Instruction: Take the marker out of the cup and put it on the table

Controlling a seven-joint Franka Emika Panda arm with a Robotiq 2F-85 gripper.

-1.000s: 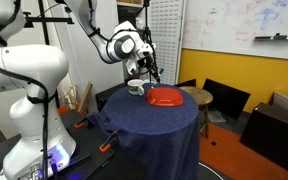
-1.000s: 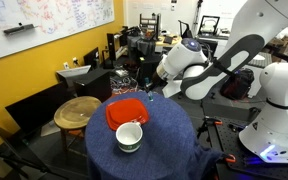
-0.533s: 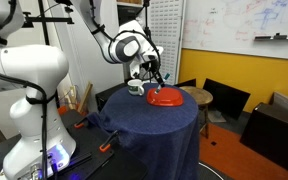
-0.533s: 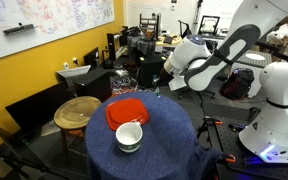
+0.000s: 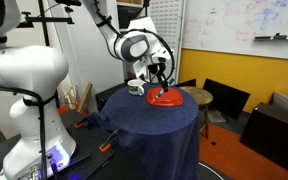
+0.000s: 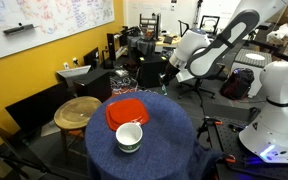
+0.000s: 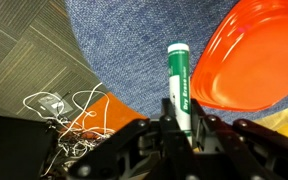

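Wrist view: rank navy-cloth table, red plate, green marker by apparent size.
1. round navy-blue-clothed table, cropped.
2. flat red square plate, also cropped and nearly as large; unsure between these two.
3. slim green white-capped marker, smallest, though nearness to the camera enlarges it.

Cup (image 6: 129, 137) beside plate (image 6: 126, 110) on table (image 6: 169, 135)

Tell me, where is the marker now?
In the wrist view, the marker sticks out of the gripper, over the table, beside the red plate.
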